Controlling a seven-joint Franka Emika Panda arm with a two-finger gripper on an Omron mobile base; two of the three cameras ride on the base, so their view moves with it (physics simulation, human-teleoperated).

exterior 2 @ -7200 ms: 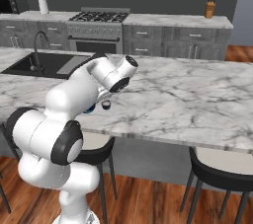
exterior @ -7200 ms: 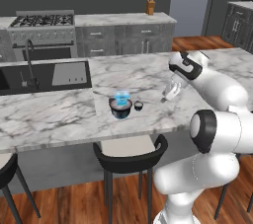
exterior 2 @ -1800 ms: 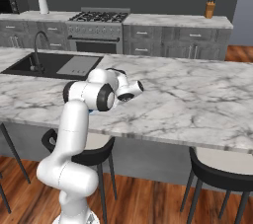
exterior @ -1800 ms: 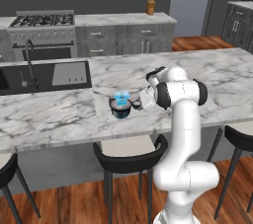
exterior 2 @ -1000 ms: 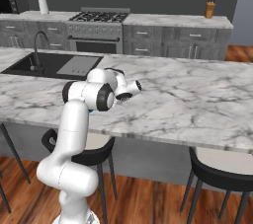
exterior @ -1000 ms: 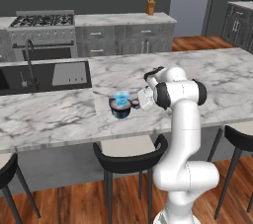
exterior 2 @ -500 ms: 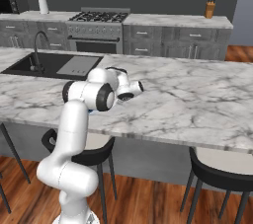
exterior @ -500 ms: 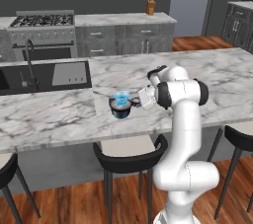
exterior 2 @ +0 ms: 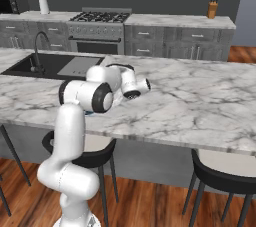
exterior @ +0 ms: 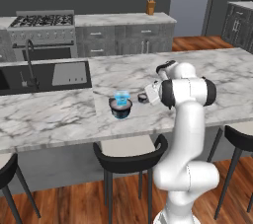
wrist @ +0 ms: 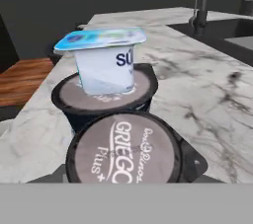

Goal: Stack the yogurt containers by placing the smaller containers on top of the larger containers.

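The wide dark tub (exterior: 121, 110) stands on the marble island, and the light-blue cup (exterior: 121, 96) sits upright on its pale lid. Just right of them is the tiny dark cup (exterior: 143, 98), with my gripper (exterior: 147, 95) reaching in from the right and shut on it. In the hand view the tiny cup's pale lid (wrist: 128, 151) is very close at the bottom and hides my fingertips. Right behind it are the tub (wrist: 144, 86) and the blue cup (wrist: 106, 65) on top.
The island counter (exterior: 64, 114) has a black sink (exterior: 47, 76) and faucet (exterior: 30, 62) at the left. Dark stools (exterior: 129, 155) stand along its near edge. A stove and cabinets line the back wall.
Over the last second the arm has moved a little to the right, carrying the tiny dark cup slightly away from the tub. Several seconds ago the arm was raised off to the right of the tubs; now the gripper is down at the tiny dark cup.
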